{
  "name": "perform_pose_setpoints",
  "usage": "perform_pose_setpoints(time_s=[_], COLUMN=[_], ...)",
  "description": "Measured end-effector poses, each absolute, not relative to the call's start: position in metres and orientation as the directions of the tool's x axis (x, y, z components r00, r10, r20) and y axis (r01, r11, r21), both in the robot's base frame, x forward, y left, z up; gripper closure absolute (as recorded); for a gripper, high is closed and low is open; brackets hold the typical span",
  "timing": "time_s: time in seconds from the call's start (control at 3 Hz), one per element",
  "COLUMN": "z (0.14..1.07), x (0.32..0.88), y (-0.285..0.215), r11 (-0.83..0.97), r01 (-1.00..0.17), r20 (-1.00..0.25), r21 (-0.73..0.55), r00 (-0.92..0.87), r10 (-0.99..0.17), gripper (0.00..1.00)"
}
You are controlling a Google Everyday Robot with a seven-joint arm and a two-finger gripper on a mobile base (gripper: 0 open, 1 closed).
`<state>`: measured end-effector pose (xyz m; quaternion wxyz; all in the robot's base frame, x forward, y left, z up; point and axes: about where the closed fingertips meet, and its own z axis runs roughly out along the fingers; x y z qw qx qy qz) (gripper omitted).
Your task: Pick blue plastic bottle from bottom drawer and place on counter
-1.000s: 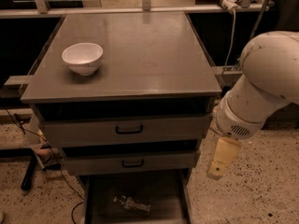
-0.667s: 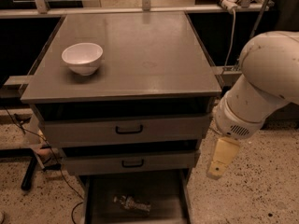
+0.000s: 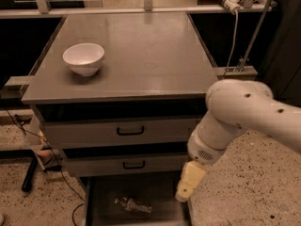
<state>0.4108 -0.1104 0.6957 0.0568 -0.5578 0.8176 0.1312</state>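
Cream hand (image 3: 185,194) hangs beside dark grey bottom drawer (image 3: 106,188).

Likely a lab or workshop; a grey metal drawer cabinet (image 3: 117,133) stands at centre on a speckled stone floor (image 3: 244,187); loose cables (image 3: 16,124) trail at 9 o'clock; a metal rail (image 3: 94,12) runs across at 12; a white cord (image 3: 233,27) hangs at 1; the gripper (image 3: 189,182) hangs at 5, beside the cabinet's lower front.

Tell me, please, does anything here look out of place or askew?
Only the bottle stands out: it lies on its side, slanted, in the open bottom drawer. The bowl sits upright on the counter. The pincer hangs over the drawer's right edge.
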Motion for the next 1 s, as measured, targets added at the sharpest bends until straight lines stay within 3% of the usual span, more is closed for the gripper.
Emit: perform_pose_setpoints(time_s=[0.33,1.0], z=[0.632,0.587], x=[0.414,0.414], y=[-0.075,-0.077], r11=[0.366,0.4], r01=[-0.899,-0.869], r20=[-0.281,-0.296], r21=[0.24,0.291], r00=[-0.425,-0.479], r10=[-0.86,-0.827], gripper=[0.0,0.0])
